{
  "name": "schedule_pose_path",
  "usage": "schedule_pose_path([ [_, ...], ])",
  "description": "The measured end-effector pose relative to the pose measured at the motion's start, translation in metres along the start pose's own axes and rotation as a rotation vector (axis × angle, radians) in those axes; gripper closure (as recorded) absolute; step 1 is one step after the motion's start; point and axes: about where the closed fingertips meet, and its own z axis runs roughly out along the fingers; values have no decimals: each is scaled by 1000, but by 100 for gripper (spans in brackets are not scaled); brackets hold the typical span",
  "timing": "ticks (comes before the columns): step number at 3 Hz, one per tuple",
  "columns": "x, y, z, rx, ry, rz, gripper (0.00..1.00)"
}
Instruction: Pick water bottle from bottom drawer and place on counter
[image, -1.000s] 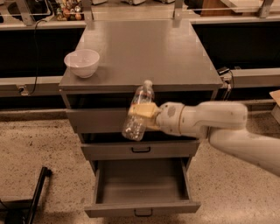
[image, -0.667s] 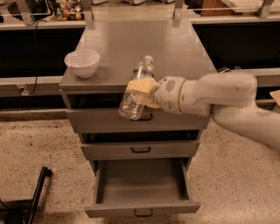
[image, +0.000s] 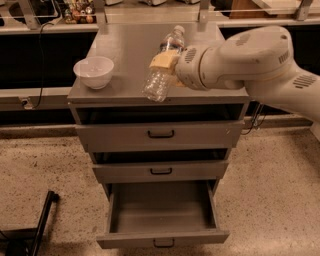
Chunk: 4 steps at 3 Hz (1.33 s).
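Your gripper (image: 165, 64), over the near edge of the table (image: 125, 55), has its fingers (image: 160, 60) clenched round the water bottle (image: 158, 82) at mid-body, cap tilted far. This hold likely leaves the base free to land beside the bowl (image: 93, 71).

Arm (image: 265, 60) enters from the right edge of frame, white casing, reaching left. Thick rounded wrist section (image: 212, 67) roughly level, pointing left. Claw (image: 165, 64) at the wrist's left end, over the front part of the bench (image: 125, 50), right of centre. One tan pad (image: 160, 59) shows, pressed across the middle of the water bottle (image: 156, 85); the opposing finger is partly hidden behind it. Grip closed, bottle tilted with its cap up and away.
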Motion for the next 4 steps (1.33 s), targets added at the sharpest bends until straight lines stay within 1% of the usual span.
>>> schedule_pose_path([
  [1, 6, 9, 9, -48, -7, -3, 100],
  [2, 6, 9, 9, -48, -7, -3, 100],
  [3, 15, 7, 19, -46, -57, -30, 100],
  [4, 30, 22, 54, -84, -175, -59, 100],
])
